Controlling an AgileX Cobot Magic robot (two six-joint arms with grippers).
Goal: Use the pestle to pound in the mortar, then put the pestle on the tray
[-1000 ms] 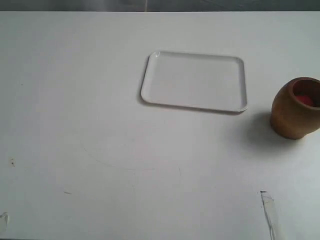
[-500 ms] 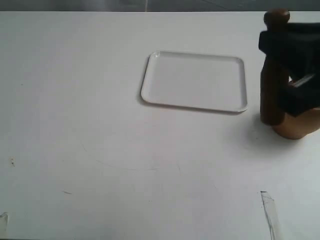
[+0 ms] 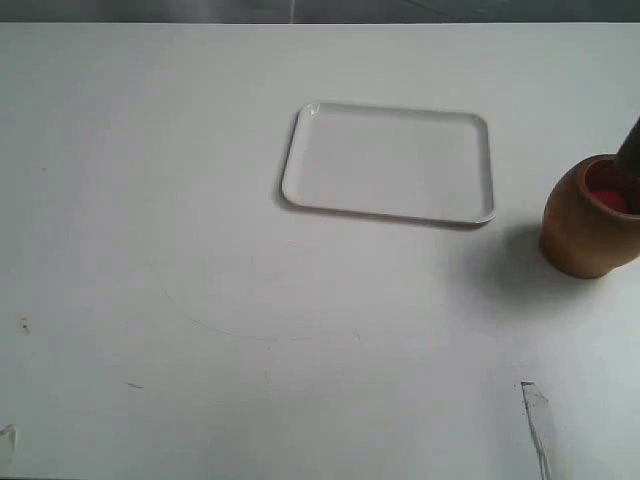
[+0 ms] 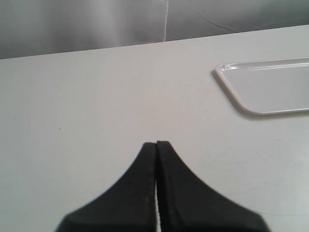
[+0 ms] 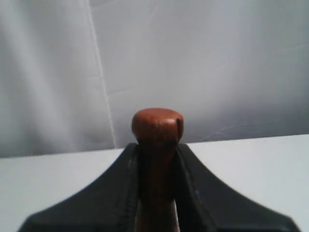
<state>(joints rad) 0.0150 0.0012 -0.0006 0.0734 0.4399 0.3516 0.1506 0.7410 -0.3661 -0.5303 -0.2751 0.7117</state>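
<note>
1. The step in hand was judged to be the pounding. The right gripper (image 5: 157,153) was clenched on the neck of the pestle (image 5: 157,123), with the knob standing above its fingers. In the exterior view a dark sliver at the right edge, most probably the pestle, reached down to the mouth of the mortar (image 3: 585,225).
2. The mortar stood at the right edge of the frame, with red visible inside. The tray (image 3: 390,165) lay at the upper middle with nothing on it.
3. The left gripper (image 4: 157,143) hovered over the table (image 3: 200,300) with its jaws pressed together, holding nothing.
4. The next move probably called for straight strokes kept inside the mouth, so that the mortar would not tip.
5. Half a second earlier the pestle and its gripper stood largely in view, in front of the left side of the mortar. At this moment they were almost out of the frame.
</note>
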